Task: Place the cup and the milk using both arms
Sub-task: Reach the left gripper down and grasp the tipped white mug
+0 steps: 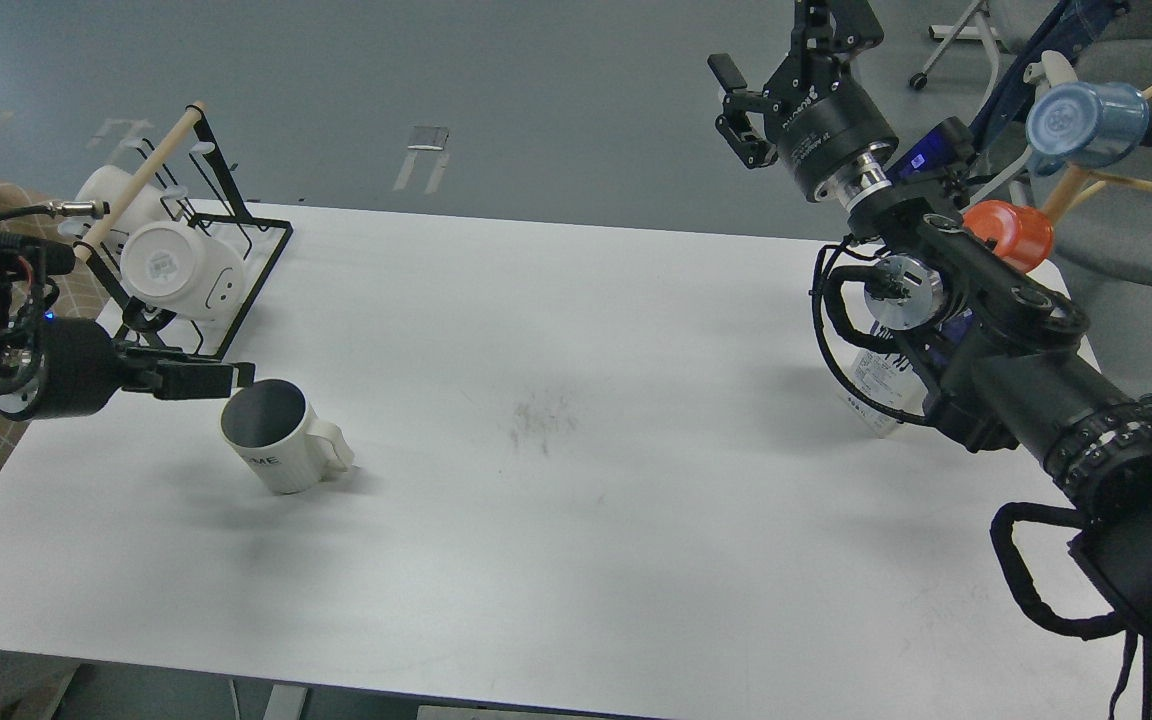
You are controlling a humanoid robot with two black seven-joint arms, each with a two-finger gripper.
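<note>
White ribbed cup (281, 438): standing on the worktop (576, 480) near its left edge, mouth up and tipped a little toward the left arm, handle pointing right, only part of its lettering readable.
Left end effector (236, 377): coming in angled down from the left, its tip right at the cup's near rim; touching or just short, I can't tell.
Left grip state: fingers overlap from this angle, but they are wide open.
Key relation: cup sits just right of and below the left tip, so the left arm is plainly the nearer one for it.
Right end effector (736, 110): raised high beyond the far right corner, fingers spread, nothing between them.
Milk (886, 385): near the right edge, almost wholly hidden behind the right arm; only a white printed panel and a sliver of blue show.
Rack (236, 260): far left corner, white mugs hanging.
</note>
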